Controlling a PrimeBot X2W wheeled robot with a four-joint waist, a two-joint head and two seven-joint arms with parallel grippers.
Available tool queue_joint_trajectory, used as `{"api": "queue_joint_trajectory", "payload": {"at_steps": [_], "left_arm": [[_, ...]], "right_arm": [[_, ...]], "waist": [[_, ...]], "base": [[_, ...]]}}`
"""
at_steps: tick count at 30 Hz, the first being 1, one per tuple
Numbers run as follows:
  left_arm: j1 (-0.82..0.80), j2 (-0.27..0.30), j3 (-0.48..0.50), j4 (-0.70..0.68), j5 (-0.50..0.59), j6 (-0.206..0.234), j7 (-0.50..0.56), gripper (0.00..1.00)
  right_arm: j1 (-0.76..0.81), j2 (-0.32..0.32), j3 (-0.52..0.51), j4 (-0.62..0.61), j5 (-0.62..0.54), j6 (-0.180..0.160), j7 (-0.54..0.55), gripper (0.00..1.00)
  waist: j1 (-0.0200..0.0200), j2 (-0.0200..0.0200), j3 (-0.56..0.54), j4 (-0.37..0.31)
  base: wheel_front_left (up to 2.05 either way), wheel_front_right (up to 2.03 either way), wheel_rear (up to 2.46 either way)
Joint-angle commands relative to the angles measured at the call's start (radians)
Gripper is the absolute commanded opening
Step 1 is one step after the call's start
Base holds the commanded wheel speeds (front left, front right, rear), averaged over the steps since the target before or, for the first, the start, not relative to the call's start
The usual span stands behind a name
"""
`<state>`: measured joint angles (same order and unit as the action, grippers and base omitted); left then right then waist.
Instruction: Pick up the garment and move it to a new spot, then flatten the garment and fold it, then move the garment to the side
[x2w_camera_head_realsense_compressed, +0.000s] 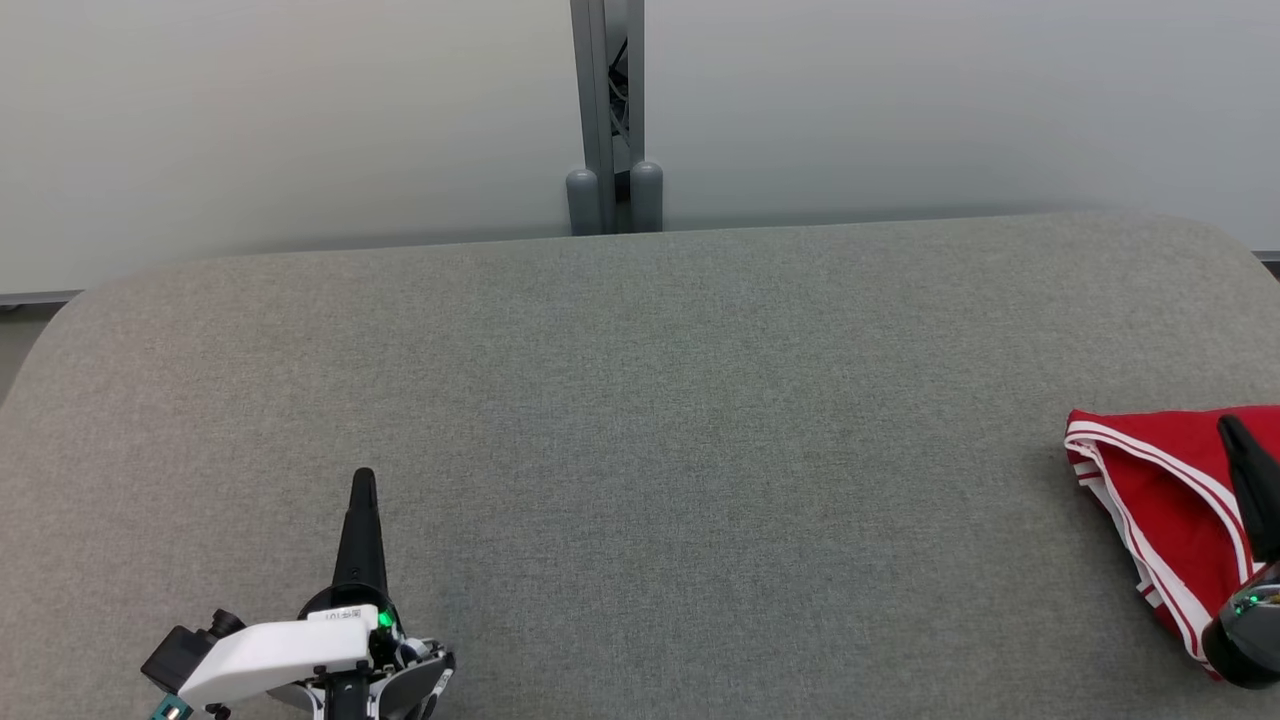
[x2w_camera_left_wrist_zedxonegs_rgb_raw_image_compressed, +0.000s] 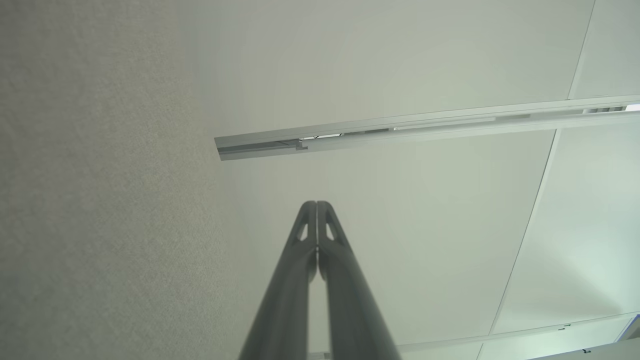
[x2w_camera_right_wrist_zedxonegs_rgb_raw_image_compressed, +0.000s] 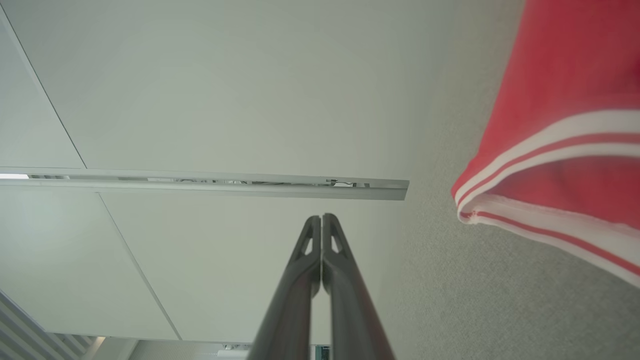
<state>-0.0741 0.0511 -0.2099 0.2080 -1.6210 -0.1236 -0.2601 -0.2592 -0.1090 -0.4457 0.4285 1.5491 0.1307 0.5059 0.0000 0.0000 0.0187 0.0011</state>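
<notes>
Red garment with white stripes is lying way out on the right of the grey bench, part of it running off the edge of the head view. It looks bunched into a compact, folded shape, so my read is that we're at one end of the job, either just parked aside or waiting for the first pick.

The right gripper hangs over the cloth, fingers pressed together. The left gripper is well apart from it at lower left, fingers together too and nothing in them.

Now the dangers. With the tips together, a drop onto the cloth would only shove it, not catch it, so the fingers need to part first. And that right finger hangs clear of the striped hem for now. Drag it sideways down on the cloth and it could snag a layer and spoil the fold. The cloth is also far to the right, and I can't tell how near the bench's edge it is, so a nudge might send it over.

As for the views, the head view gives the whole layout with both arms. The right wrist view adds the close detail: tips meeting with nothing pinched, and the striped hem off to one side, not touching them. The left wrist view has its own tips meeting against a pale wall, with bench fabric alongside.
</notes>
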Motion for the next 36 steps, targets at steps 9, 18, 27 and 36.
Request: {"api": "queue_joint_trajectory", "payload": {"at_steps": [9,18,27,36], "left_arm": [[-0.020,-0.002,0.006,0.002,-0.022,-0.012,-0.003,0.00],[-0.020,-0.002,0.006,0.002,-0.022,-0.012,-0.003,0.00],[-0.020,-0.002,0.006,0.002,-0.022,-0.012,-0.003,0.00],[-0.019,-0.002,0.006,0.002,-0.022,-0.012,-0.003,0.00]], "right_arm": [[-0.014,-0.009,-0.010,0.006,0.024,0.000,0.014,0.00],[-0.014,-0.009,-0.010,0.006,0.024,0.000,0.014,0.00],[-0.013,-0.009,-0.010,0.006,0.024,0.000,0.014,0.00],[-0.013,-0.009,-0.010,0.006,0.024,0.000,0.014,0.00]], "waist": [[0.0000,0.0000,0.002,0.001],[0.0000,0.0000,0.002,0.001],[0.0000,0.0000,0.002,0.001],[0.0000,0.0000,0.002,0.001]], "base": [[0.00,0.00,0.00],[0.00,0.00,0.00],[0.00,0.00,0.00],[0.00,0.00,0.00]]}}
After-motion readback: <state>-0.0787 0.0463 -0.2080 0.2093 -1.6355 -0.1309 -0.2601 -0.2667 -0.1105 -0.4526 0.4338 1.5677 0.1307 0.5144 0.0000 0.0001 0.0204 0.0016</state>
